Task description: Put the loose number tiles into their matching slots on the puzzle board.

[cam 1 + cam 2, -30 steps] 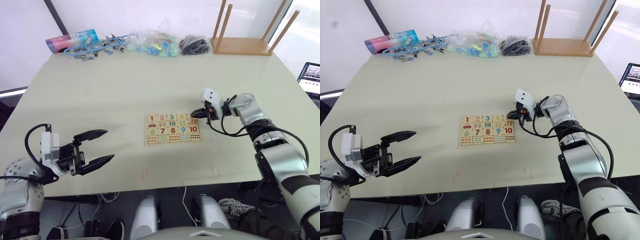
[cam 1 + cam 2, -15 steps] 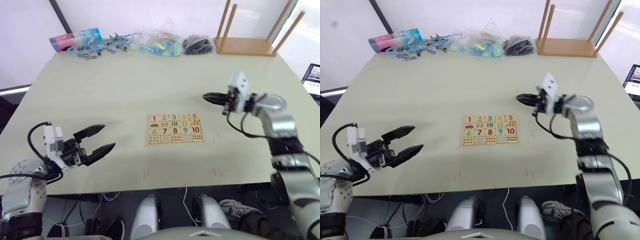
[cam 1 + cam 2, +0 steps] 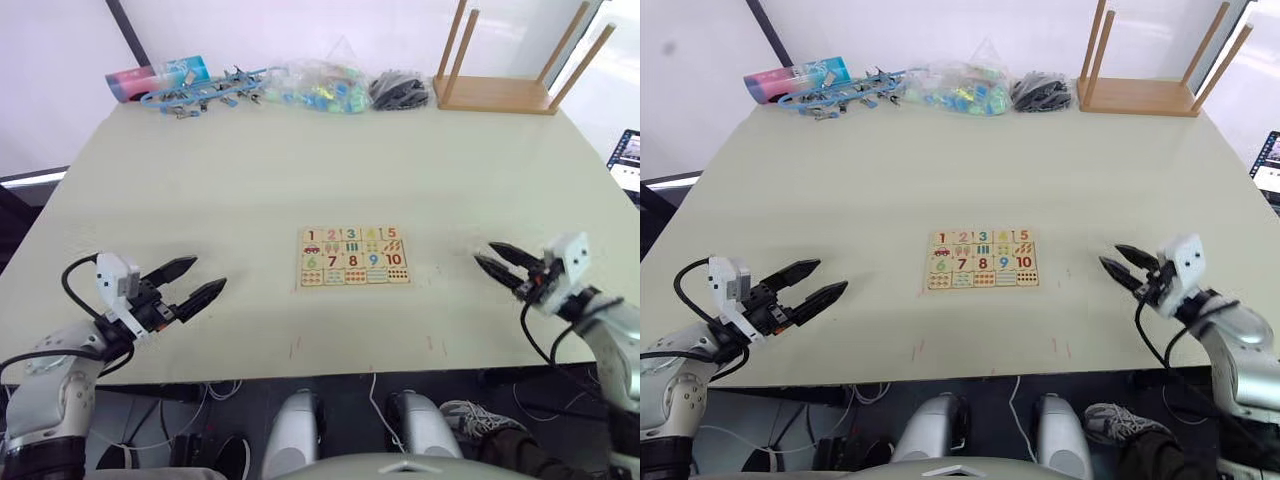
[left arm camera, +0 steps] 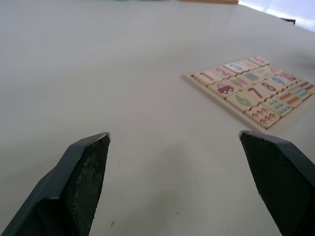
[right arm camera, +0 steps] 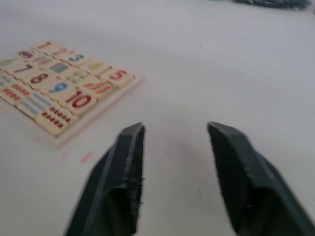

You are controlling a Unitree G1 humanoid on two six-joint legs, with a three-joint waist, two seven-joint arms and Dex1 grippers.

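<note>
Number tiles 1 to 5 [image 3: 351, 234] are seen seated in a row along the far long edge of the puzzle board [image 3: 354, 256], so the matching slots appear filled and no loose tile is noticed on the table [image 3: 250, 180]; the task is judged to be essentially complete. The board is placed near the middle of the table, its long axis running left to right across the robot's front, between the two arms. The right gripper [image 3: 498, 264] is held near the front edge of the table, off the board's right short end, its fingers pointed toward the board; it is judged the nearer of the two. The left gripper [image 3: 198, 281] is held well apart from the board's left end. Both grippers are seen with fingers spread, the left wider than the right, and nothing is held or touched by either. If any further move were called for, it would be a reach inward along the board's long axis from the right.
</note>
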